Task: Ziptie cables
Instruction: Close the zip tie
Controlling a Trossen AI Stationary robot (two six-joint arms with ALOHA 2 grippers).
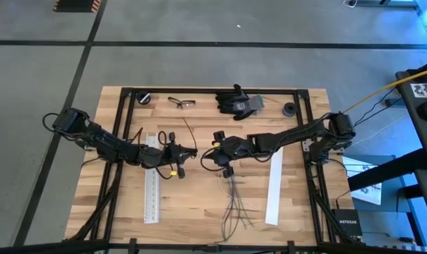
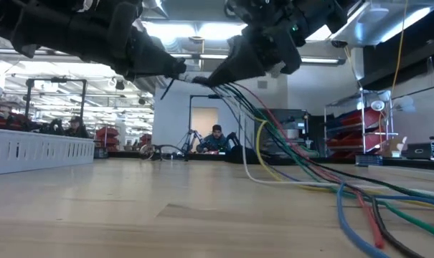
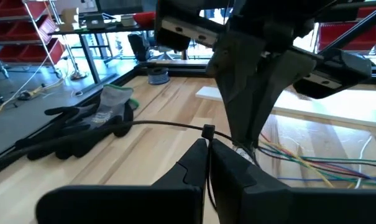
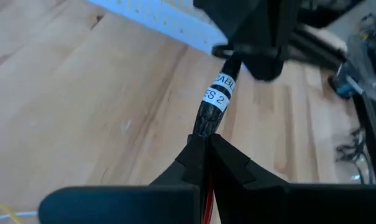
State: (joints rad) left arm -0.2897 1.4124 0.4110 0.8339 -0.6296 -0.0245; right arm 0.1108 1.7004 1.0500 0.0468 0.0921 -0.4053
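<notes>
I have the right gripper [image 1: 226, 169] clamped on the cables [image 1: 236, 201] at their joined end, centre of the high view, loose ends trailing toward the bottom edge. The left gripper [image 1: 188, 151] pinches a thin black tie [image 3: 175, 125] (fingers together). A jerk could slip it free.

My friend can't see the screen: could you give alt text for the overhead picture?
Two dark robot arms meet mid-table, the right tool shut on a bundle of cables that splay across the wooden table, the left tool shut nearby. Gloves and safety glasses lie at the far edge.
</notes>
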